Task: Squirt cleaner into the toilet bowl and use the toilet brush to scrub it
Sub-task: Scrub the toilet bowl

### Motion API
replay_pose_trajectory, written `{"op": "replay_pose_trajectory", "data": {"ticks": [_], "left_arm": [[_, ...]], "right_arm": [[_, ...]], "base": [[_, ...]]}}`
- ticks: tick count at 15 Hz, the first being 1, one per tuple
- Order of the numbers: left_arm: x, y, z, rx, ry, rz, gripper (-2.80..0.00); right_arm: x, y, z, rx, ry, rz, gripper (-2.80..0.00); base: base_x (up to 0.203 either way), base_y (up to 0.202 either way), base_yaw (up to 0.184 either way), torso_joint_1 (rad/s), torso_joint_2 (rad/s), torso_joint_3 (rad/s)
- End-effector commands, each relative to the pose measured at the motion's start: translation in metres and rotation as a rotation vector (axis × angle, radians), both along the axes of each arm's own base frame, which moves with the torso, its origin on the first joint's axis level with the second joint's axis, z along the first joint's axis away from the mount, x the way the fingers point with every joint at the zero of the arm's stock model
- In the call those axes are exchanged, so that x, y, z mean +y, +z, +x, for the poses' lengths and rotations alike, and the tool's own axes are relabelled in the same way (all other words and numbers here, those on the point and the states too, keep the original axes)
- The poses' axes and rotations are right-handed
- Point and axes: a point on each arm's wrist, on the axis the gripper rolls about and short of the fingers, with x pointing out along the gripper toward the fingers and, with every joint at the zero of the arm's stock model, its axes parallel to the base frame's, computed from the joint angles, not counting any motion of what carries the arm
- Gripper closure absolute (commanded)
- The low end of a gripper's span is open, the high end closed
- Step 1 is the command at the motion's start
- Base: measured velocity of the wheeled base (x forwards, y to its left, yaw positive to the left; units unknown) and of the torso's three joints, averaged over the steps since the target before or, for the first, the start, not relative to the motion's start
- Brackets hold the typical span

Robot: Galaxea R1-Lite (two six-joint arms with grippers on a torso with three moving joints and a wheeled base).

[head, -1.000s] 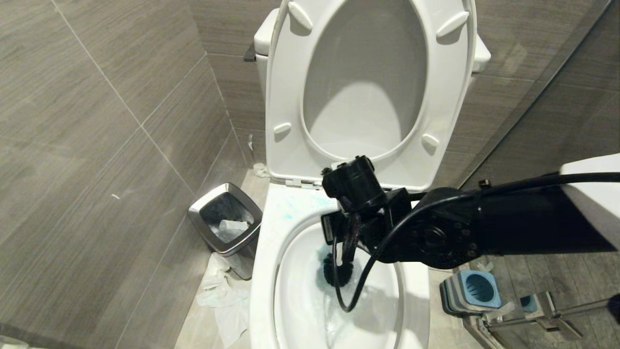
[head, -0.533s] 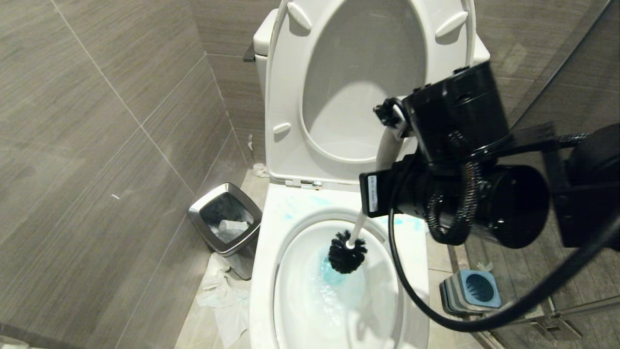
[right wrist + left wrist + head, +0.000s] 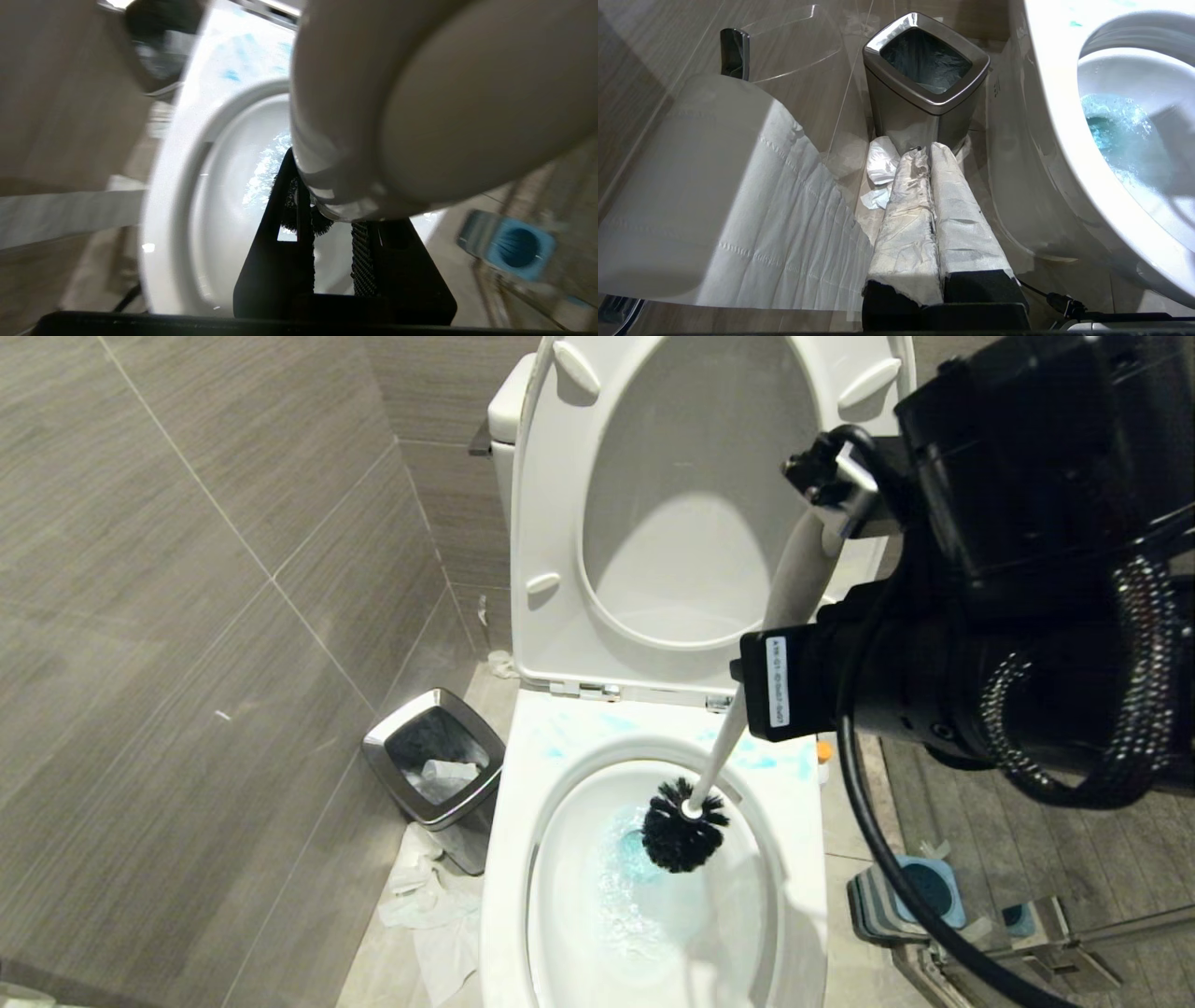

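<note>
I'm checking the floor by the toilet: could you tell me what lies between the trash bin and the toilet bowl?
In the head view, crumpled white tissue lies on the floor at the foot of the trash bin, against the toilet bowl; nothing else shows there.

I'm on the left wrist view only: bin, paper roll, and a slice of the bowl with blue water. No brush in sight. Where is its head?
Observer: The toilet brush has its black head over the blue water, inside the toilet bowl, toward the back.
Operator: What's holding it?
Observer: The right hand is shut on the handle near its top end. The handle slants down into the bowl.
Operator: And where's the holder?
Observer: The blue-and-grey holder stands empty on the floor, on the robot's right of the toilet.
</note>
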Motion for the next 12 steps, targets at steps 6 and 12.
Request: {"op": "replay_pose_trajectory", "data": {"ticks": [6,12], "left_arm": [[0.0,0.0,0.0,0.002,0.001,0.0,0.0],[0.0,0.0,0.0,0.002,0.001,0.0,0.0]], "right_arm": [[0.054,-0.065,0.057,0.045,-0.148,-0.096,0.0],[0.074,-0.101,0.114,0.068,-0.227,-0.115,0.0]], "base": [[0.0,0.0,0.0,0.0,0.0,0.0],[0.0,0.0,0.0,0.0,0.0,0.0]]}}
